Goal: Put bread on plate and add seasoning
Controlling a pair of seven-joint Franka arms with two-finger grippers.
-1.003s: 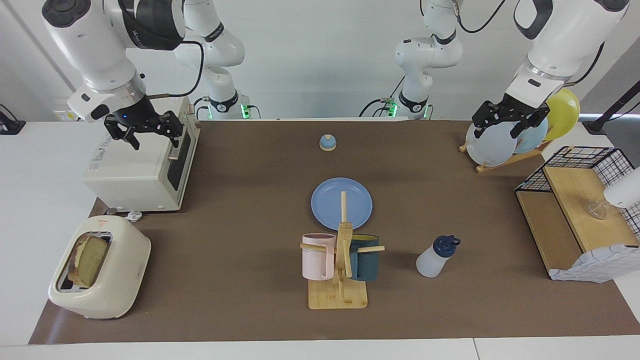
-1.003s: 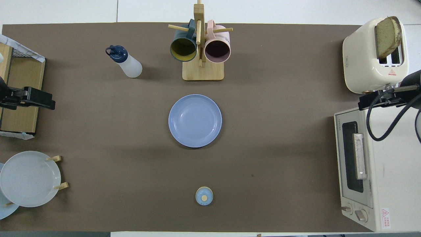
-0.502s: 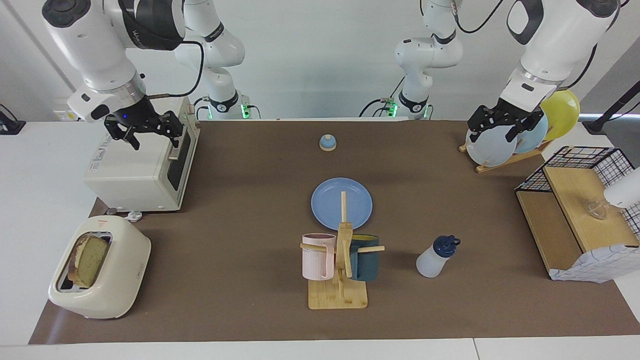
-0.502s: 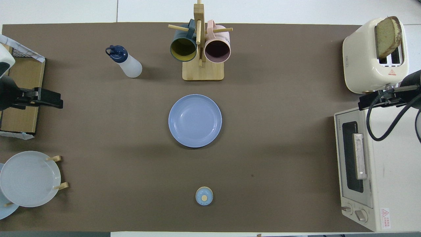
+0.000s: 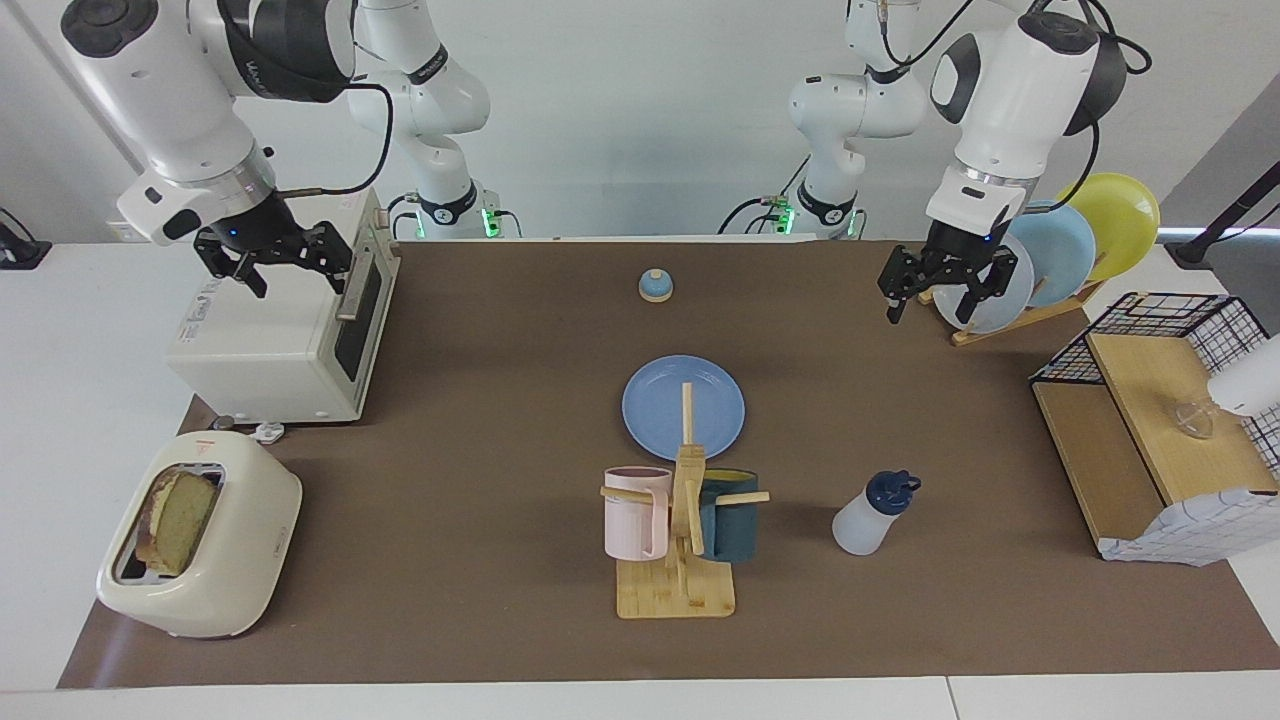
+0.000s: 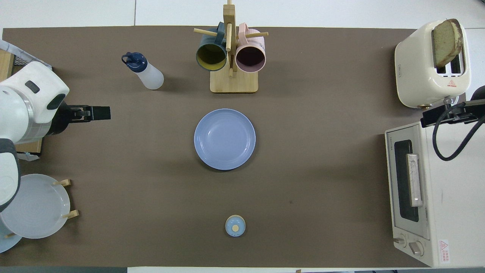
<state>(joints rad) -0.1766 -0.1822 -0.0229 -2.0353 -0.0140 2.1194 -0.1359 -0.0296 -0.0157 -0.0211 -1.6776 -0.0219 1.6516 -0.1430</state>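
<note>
Nothing of the task is done yet: the bread [image 5: 178, 520] sits in the toaster [image 5: 230, 590] at lower left, the plate [image 5: 660, 400] is bare at centre, the seasoning [image 5: 872, 514] stands at lower right. Both the left gripper [image 5: 943, 290] and the right gripper [image 5: 273, 258] are empty, jaws apart. Since the earlier frame the left gripper has moved from the plate rack [image 5: 1010, 322] toward the centre.

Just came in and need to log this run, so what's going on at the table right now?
Nothing is held yet. The bread sits in the toaster, and the blue plate lies bare mid-table. The seasoning bottle stands beside the mug rack. The left gripper hangs open over the mat beside the plate rack. The right gripper hangs open above the toaster oven.
</note>
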